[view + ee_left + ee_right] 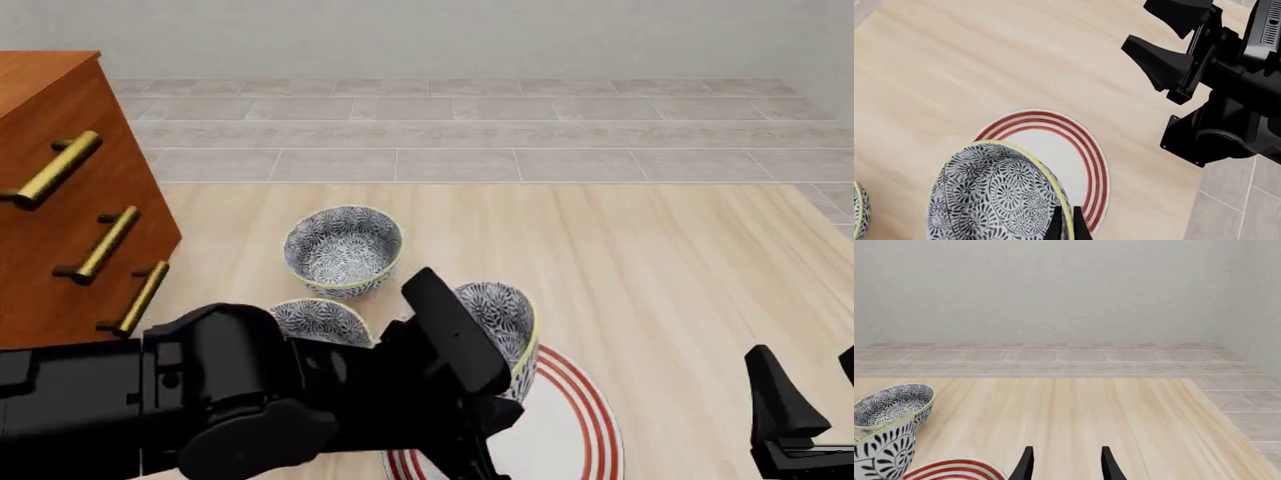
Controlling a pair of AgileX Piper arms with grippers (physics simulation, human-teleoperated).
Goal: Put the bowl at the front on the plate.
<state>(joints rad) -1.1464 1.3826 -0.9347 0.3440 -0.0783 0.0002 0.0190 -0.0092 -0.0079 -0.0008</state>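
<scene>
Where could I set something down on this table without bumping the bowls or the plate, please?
The widest bare wood lies right of the plate, running to the table's right edge and back to the tiled floor. The left side is crowded: three bowls, the far bowl, one by the wooden drawer cabinet, and the held bowl tilted above the plate in the left gripper.

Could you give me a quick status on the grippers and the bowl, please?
Left gripper shut on the bowl, tilted above the plate. Right gripper open, empty. Nothing in the way.

A pale light-wood surface (667, 260) meets a grey tiled floor (467, 130) and plain grey wall (1054, 290); a reddish-brown wooden drawer cabinet (54, 200) with brass bar handles (100, 243) stands left.
</scene>
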